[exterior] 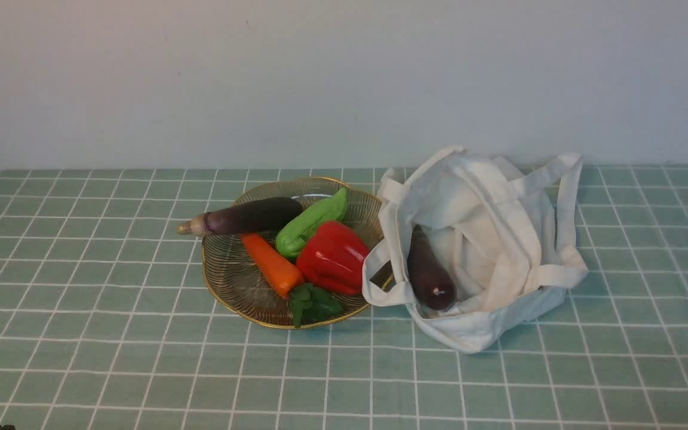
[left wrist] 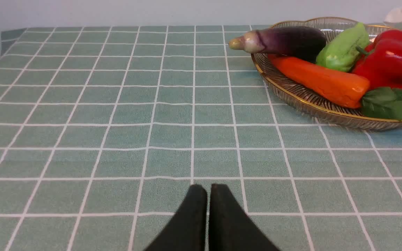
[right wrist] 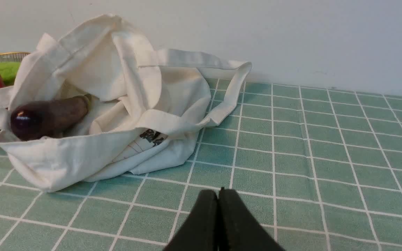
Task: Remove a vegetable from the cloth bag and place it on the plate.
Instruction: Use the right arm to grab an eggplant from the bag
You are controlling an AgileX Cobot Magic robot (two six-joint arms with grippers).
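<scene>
- I judge I'm at the reach step: the eggplant lies in the open mouth of the cloth bag, right of centre in the front view.
- The left gripper and right gripper both have their fingers together and are empty.
- Next I'd open the right gripper, grasp the eggplant and carry it to the crowded plate.

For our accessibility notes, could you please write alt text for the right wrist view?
A dark eggplant lies in the mouth of an off-white cloth bag on a green checked tablecloth; the shut right gripper sits apart from it.
</scene>
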